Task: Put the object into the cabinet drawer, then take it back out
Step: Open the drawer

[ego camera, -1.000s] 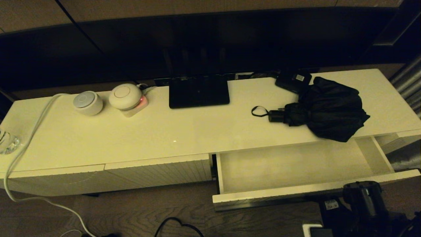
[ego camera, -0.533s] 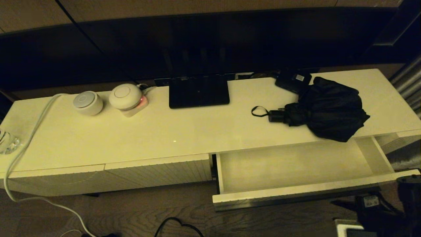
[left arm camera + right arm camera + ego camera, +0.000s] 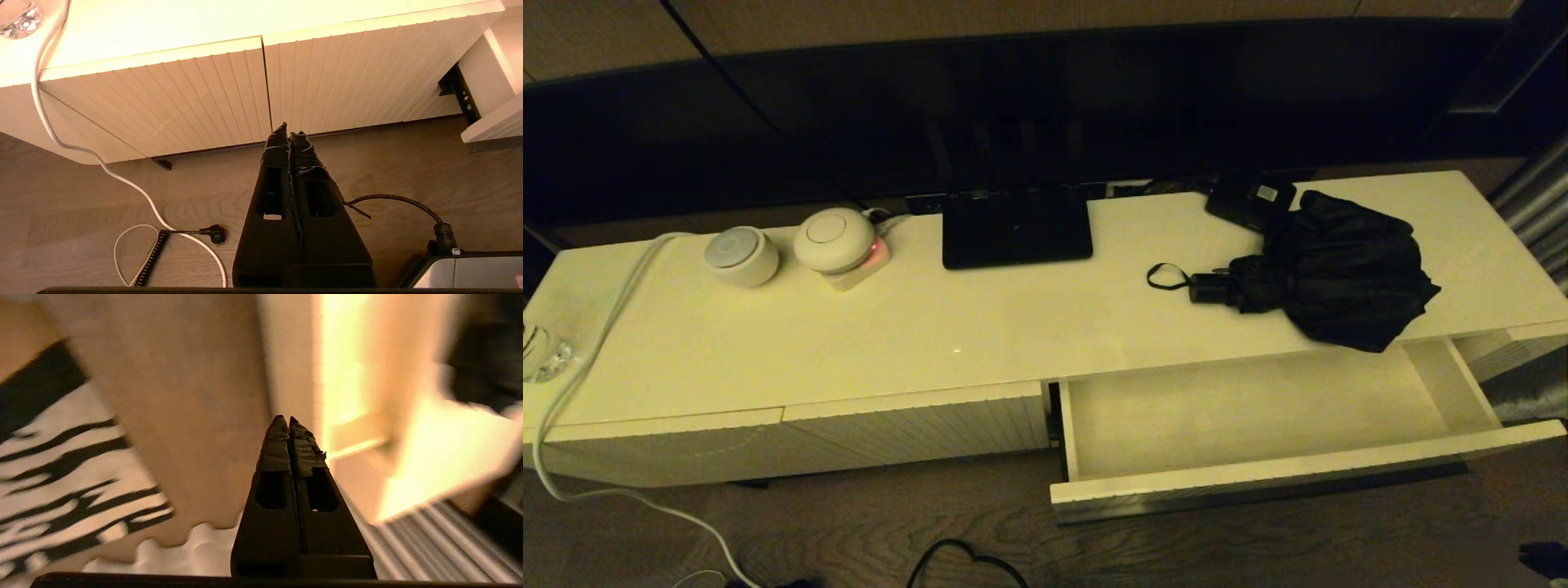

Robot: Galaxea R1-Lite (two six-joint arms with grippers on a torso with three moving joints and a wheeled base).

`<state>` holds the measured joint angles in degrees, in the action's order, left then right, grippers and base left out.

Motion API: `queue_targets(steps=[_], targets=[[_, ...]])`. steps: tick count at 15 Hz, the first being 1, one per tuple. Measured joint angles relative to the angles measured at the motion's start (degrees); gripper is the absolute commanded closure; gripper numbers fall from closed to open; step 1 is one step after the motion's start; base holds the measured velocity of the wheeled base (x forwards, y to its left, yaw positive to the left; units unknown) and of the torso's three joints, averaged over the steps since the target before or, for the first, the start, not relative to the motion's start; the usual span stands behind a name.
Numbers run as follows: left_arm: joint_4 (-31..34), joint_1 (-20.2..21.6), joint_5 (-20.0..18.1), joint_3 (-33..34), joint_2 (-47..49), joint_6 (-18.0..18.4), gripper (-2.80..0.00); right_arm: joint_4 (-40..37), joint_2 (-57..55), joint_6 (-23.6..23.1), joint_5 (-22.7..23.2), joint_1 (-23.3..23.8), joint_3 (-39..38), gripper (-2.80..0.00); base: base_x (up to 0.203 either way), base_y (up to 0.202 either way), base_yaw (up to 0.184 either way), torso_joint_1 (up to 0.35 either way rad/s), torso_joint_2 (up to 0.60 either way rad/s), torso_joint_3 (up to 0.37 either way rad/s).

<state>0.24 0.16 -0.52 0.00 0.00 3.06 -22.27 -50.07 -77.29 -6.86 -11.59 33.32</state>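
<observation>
The black folding umbrella (image 3: 1339,273) lies on the cabinet top at the right, bunched fabric to the right, short handle (image 3: 1209,287) and wrist loop (image 3: 1166,276) pointing left. Just in front of it the cabinet drawer (image 3: 1258,475) stands pulled out, with nothing inside. My right gripper (image 3: 284,418) is shut on nothing, beside the cabinet's right end; only a dark bit of that arm (image 3: 1543,559) shows in the head view's bottom right corner. My left gripper (image 3: 289,132) is shut and empty, parked over the floor before the closed ribbed fronts (image 3: 204,94).
A small black box with a white label (image 3: 1251,200) sits behind the umbrella. A flat black device (image 3: 1016,227), two round white devices (image 3: 741,255) and a white cable (image 3: 588,359) occupy the top's middle and left. Cables (image 3: 188,232) lie on the floor.
My right arm has drawn away from under the drawer front, going right and up until it is almost out of the head view. Umbrella and drawer have not moved.
</observation>
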Motion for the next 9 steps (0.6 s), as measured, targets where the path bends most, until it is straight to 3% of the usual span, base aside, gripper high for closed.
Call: queue_targets(steps=[6, 9], targets=[[0.02, 0.0, 0.0, 0.0, 0.0, -0.01, 0.0, 1.02, -1.49, -0.24, -0.29, -0.06, 7.46, 0.0, 0.0, 0.0, 0.0, 0.0, 0.0, 0.0], [0.02, 0.0, 0.01, 0.0, 0.0, -0.01, 0.0, 5.57, -6.24, -0.02, -0.3, -0.09, 9.07, 0.0, 0.0, 0.0, 0.0, 0.0, 0.0, 0.0]])
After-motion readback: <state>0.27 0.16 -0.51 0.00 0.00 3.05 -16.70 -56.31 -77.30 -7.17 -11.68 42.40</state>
